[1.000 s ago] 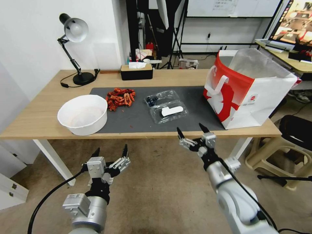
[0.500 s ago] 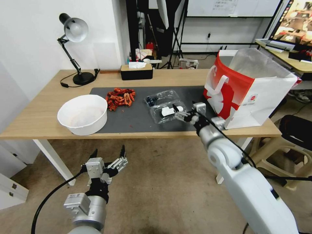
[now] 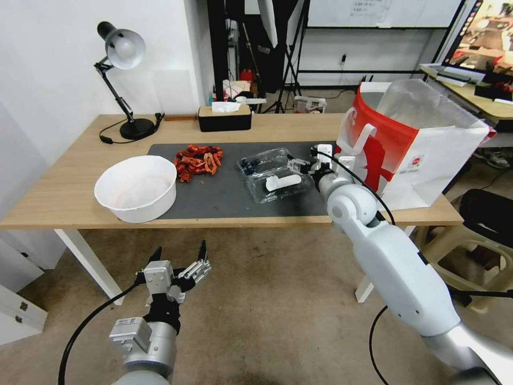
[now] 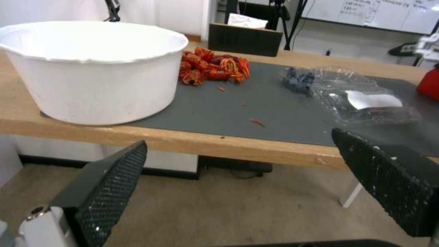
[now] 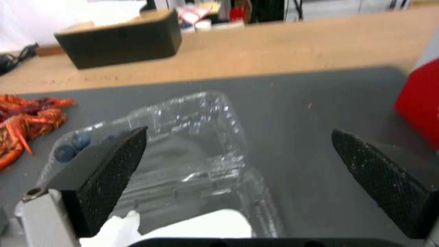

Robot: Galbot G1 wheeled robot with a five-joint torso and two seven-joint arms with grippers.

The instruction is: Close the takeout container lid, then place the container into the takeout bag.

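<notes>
Head view: takeout container lies open on the grey mat, just left of the takeout bag; my right gripper hovers at its right edge, my left gripper parked below the table. Right wrist view: fingers spread wide over the clamshell, gripping nothing. Left wrist view: fingers wide apart, empty.

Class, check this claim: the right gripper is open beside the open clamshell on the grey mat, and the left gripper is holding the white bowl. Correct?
Partly. The head view shows the left gripper open below the table edge, apart from the white bowl. The right gripper is open beside the open clamshell on the grey mat.
</notes>
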